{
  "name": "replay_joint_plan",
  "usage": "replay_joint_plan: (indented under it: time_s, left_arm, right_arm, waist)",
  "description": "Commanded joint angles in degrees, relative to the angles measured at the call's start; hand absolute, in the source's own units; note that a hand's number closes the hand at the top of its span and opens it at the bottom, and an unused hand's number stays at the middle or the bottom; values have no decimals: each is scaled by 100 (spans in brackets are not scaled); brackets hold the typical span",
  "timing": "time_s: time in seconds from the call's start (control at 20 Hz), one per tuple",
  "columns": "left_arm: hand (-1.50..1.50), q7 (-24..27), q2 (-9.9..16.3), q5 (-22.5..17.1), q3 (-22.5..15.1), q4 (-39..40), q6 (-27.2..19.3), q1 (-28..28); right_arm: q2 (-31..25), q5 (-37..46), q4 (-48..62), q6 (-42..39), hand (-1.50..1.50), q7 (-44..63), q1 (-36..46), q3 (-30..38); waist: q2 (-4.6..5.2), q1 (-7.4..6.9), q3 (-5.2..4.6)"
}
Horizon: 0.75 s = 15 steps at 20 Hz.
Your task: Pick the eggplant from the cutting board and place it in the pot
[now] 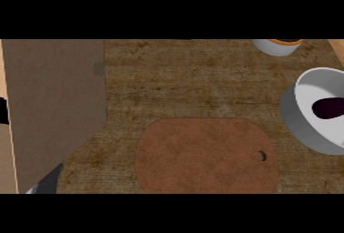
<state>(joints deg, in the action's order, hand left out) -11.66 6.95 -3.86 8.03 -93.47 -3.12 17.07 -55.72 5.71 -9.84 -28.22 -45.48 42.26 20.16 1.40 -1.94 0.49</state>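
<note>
The dark purple eggplant (329, 108) lies inside the grey round metal pot (302, 129) at the right edge of the frame, resting on the pot's pale inner floor. Only part of it shows before the frame cuts it off, so its long axis and the way it points cannot be told; the visible end is rounded and faces left.

The round-cornered reddish-brown wooden cutting board (205, 157) sits in the lower centre, well apart from the pot's contents, with a small dark curved mark near its right rim. A white cup (275, 47) with an orange rim stands at the upper right.

A grey forearm (47, 182) enters at the lower left. Neither hand shows, so their state cannot be told.
</note>
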Motion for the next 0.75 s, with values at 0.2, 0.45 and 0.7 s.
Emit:
replay_joint_plan:
  time_s: [0.2,0.45,0.7]
  left_arm:
    - [0,257,7,-31,46,-107,91,29]
    - [0,223,-106,91,-13,-79,12,50]
    - [0,126,-105,53,63,-135,40,124]
  right_arm:
    - [-394,-420,94,-1059,-150,-268,-199,372]
    - [-485,-557,-35,-1231,-150,-93,-245,454]
    - [-581,-659,-126,-1103,-150,99,-328,533]
  waist:
    - [49,-68,37]
    - [66,-35,48]
    - [93,-72,54]
